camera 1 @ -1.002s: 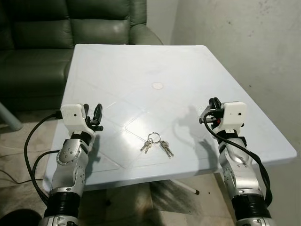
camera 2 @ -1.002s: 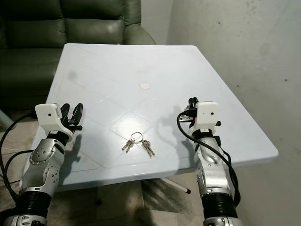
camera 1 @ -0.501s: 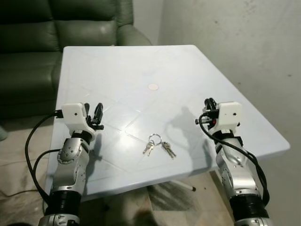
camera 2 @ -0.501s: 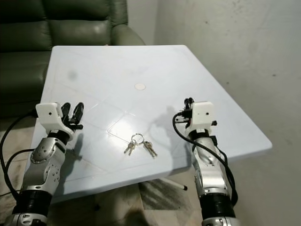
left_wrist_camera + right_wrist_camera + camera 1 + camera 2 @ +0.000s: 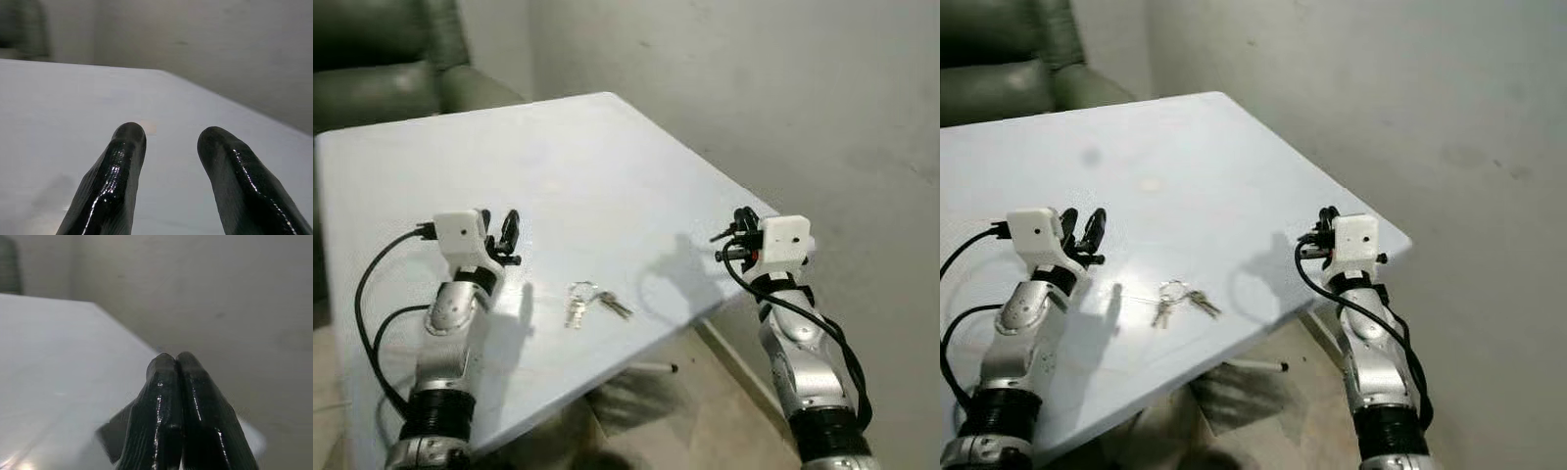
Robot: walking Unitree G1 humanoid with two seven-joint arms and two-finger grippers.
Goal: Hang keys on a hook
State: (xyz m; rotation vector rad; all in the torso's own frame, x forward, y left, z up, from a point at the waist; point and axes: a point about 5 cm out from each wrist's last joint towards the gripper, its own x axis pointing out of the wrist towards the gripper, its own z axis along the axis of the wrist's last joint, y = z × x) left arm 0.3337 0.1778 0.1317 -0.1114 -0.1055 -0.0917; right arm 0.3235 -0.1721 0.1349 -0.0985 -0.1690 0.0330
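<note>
One bunch of keys [image 5: 587,302] on its ring lay flat on the white desk [image 5: 607,176] near its front edge, between my two pincers, my left pincer [image 5: 499,231] hovering with fingers apart and empty, my right pincer [image 5: 736,235] pressed together at the desk's corner, holding a small dark object.

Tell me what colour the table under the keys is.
White; the table under the keys shows best in the left eye view.
</note>
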